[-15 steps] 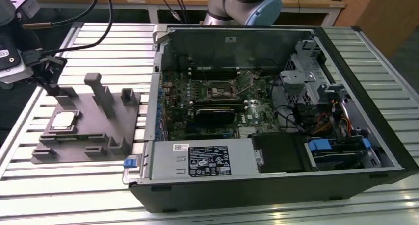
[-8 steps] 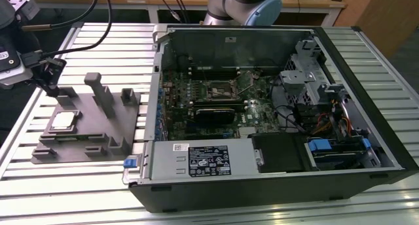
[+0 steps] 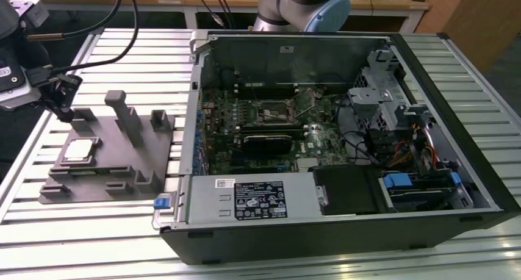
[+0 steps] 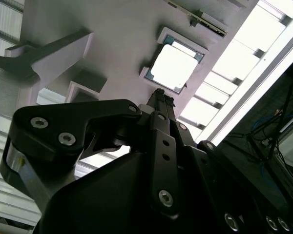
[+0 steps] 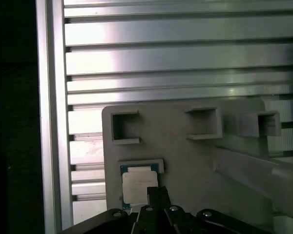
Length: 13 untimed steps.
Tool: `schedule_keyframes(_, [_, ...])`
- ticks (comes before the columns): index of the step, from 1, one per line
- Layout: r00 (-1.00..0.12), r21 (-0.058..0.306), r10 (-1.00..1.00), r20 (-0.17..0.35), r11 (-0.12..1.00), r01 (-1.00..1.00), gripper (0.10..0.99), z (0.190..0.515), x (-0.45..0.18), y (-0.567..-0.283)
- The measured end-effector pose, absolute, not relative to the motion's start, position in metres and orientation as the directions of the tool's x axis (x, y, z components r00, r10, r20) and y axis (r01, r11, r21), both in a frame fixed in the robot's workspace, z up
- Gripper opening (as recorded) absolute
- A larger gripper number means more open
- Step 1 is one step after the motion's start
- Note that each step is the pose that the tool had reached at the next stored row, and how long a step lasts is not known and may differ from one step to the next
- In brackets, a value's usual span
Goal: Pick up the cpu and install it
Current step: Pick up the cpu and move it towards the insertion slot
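Observation:
The cpu [image 3: 77,150] is a small flat square chip with a silvery-white top. It lies in a shallow square pocket of a grey holder plate [image 3: 110,167] at the exterior view's left. My gripper [image 3: 63,113] hangs a little above it, toward the far side, and does not touch it. In both wrist views the dark fingers meet in a narrow tip [image 4: 160,93] [image 5: 157,191] right at the edge of the cpu [image 4: 173,67] [image 5: 135,187], with nothing between them. The open computer case [image 3: 456,188] shows its motherboard socket [image 3: 273,113].
The holder plate carries several upright grey posts [image 3: 122,112] and small brackets [image 5: 205,124] around the chip's pocket. The slatted aluminium table [image 3: 73,231] runs under everything. A silver power-supply box [image 3: 252,197] sits at the case's near side, and cables trail from my arm [image 3: 106,24].

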<state>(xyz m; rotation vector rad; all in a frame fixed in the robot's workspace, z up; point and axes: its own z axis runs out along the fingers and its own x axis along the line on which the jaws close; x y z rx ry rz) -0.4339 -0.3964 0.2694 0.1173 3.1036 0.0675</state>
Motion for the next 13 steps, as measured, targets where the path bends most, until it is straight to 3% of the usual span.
schedule_keyframes(13, [-0.997, 0.045, 0.076, -0.033, 0.996, 0.075, 0.106, 0.2606, -0.4358, -0.3986])
